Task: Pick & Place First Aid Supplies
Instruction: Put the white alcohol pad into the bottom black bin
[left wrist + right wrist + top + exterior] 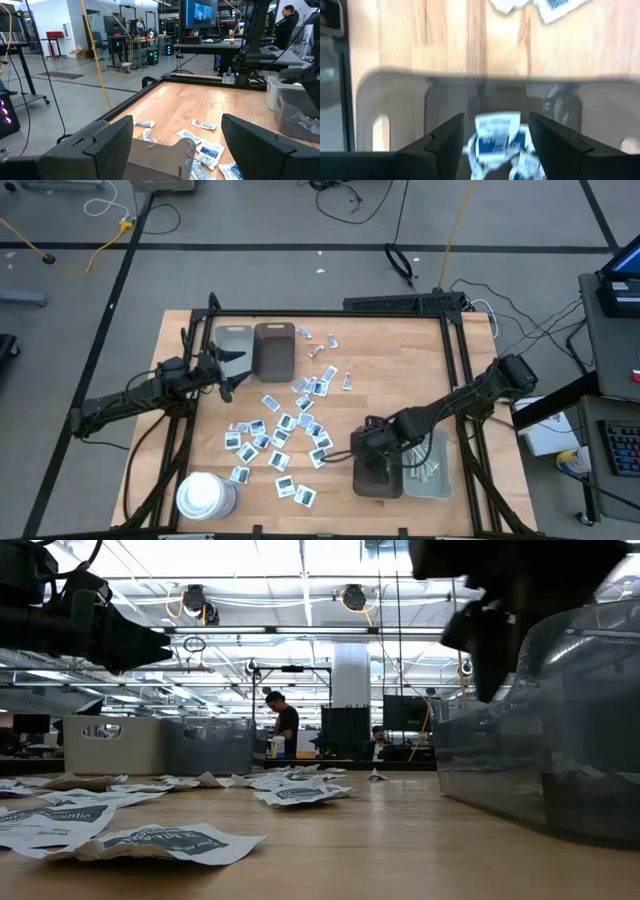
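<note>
Many small white packets with dark-blue print [285, 430] lie scattered flat on the wooden table's middle; they also show in the low view [150, 840]. My right gripper [362, 442] is open above a dark see-through tray [378, 478] at the near right. In the right wrist view, one packet [497, 132] shows between my right gripper's [496, 117] spread fingers, inside the tray and apart from both, with more packets [525, 160] beside it. My left gripper [228, 370] is open and empty at the far left, by the brown tray [274, 352].
A grey tray [233, 342] stands beside the brown one at the far left. Another grey tray [432, 465] holding pale strips stands right of the dark tray. A large white cylinder [205, 495] stands at the near left. A black frame [330, 312] edges the table.
</note>
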Controlling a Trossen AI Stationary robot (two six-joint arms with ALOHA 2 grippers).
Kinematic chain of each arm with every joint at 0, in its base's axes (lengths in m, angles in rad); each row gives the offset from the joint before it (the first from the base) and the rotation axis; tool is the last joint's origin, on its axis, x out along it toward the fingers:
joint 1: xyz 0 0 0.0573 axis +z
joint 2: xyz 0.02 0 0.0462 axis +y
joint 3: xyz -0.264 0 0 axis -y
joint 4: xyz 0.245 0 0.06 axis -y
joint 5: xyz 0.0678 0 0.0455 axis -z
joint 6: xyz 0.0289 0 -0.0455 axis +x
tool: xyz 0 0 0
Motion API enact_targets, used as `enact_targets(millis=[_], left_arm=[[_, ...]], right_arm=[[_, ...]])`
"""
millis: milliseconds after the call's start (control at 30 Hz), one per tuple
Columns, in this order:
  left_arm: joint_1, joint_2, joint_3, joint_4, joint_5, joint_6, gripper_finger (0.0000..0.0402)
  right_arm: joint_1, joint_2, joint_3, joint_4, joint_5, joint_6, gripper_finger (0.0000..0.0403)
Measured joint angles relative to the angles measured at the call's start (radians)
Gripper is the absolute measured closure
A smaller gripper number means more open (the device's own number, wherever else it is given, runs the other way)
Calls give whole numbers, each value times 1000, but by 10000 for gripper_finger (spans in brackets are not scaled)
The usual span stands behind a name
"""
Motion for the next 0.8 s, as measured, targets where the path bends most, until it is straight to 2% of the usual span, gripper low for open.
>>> enact_targets(millis=[300,500,633,733,800], left_arm=[[0,0,0,0,0,0,96],[0,0,0,0,0,0,96],[0,0,0,3,-8,41,96],[0,0,0,10,-37,129,96],[0,0,0,8,-42,134,96]], right_arm=[[-80,-43,13,207,0,-4,194],[-129,-75,14,433,1,-34,195],[-154,-74,14,629,9,-113,195],[-173,-74,14,759,98,-206,195],[-187,-74,14,812,177,-280,195]])
